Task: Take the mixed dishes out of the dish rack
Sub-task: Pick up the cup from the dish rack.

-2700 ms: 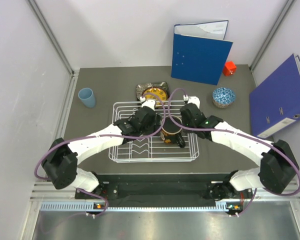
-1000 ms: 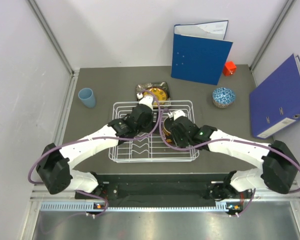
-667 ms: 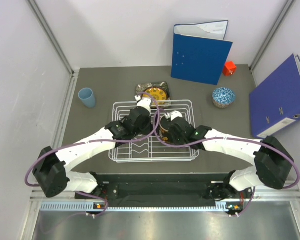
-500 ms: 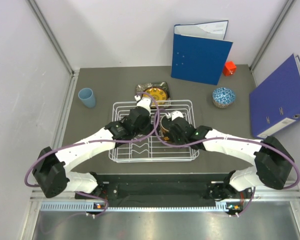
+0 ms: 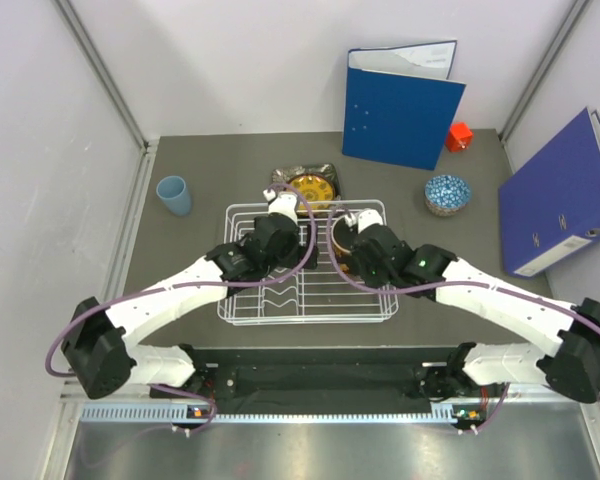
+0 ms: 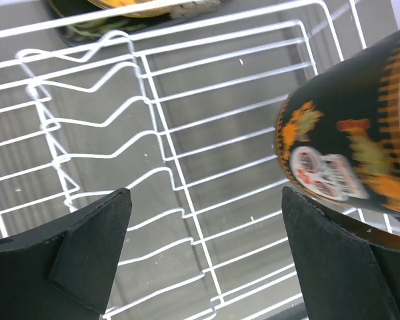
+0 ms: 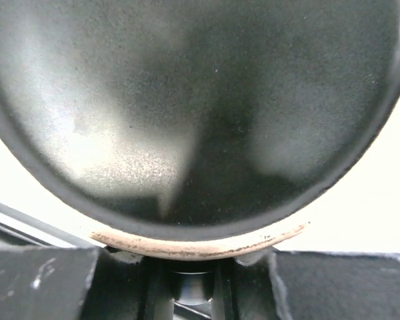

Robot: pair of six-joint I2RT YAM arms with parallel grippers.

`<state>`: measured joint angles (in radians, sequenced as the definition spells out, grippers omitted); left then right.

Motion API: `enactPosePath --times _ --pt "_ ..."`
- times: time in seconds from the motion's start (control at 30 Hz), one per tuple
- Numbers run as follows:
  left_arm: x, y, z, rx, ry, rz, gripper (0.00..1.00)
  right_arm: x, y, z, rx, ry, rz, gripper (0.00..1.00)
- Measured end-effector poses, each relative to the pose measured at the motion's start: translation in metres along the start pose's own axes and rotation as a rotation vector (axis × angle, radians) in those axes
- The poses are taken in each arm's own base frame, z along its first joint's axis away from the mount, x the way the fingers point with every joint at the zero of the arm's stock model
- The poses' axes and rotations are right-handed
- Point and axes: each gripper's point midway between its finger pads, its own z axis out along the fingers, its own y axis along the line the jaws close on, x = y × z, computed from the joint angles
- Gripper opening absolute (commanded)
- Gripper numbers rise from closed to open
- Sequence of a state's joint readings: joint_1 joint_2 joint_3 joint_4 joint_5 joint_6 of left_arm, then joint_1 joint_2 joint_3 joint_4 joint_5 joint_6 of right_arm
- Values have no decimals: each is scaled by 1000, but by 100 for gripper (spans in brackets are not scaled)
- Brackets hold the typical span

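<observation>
Top view, clock read from rack ctr, 12 = away from the arm bases. Your R gripper (image 7: 185, 261) is closed on the dark brown mug (image 6: 347, 133). R wrist cam is filled w/ the mug's dark round wall, a pale bare rim arc low in frame, and black fingers (image 7: 40, 283) at both lower corners. The mug is over the dish rack (image 5: 290, 300), just off ctr toward 2 o'clock. L wrist cam shows its side, orange/green/white pattern showing. Can't tell if it touches the wires. Your L gripper (image 6: 205, 200) is spread wide, rack wires showing through the gap. It hangs over the rack's far L part near 11, w/ the mug just to its R and apart from it. Off the rack on the table (image 5: 220, 170): black square plate (image 5: 330, 172) w/ the small yellow dish (image 5: 315, 188) on it, just beyond the far rim at 12. Light blue cup (image 5: 173, 194) upright at 10, well apart. Speckled bowl (image 5: 447, 192) at 2. Upright blue binder (image 5: 403, 115) at 1, leaning blue binder (image 5: 555, 195) approx 2:30, small red block (image 5: 460, 136) btwn them by the back wall.
</observation>
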<state>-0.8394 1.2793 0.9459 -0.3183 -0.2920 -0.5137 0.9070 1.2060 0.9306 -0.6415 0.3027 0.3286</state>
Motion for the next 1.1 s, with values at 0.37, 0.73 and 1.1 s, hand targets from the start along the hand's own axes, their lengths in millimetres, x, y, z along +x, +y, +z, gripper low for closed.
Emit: enactPosePath --times 0.37,0.73,1.1 --pt "-36 32 -29 -159 -170 -116 99 -92 13 -66 -139 -261 134 0" --pt "-104 24 -99 121 -493 -318 99 -188 9 -98 -680 -604 603 0" --pt "-142 -29 -122 522 -547 -371 99 -192 53 -84 -1183 -520 759 0"
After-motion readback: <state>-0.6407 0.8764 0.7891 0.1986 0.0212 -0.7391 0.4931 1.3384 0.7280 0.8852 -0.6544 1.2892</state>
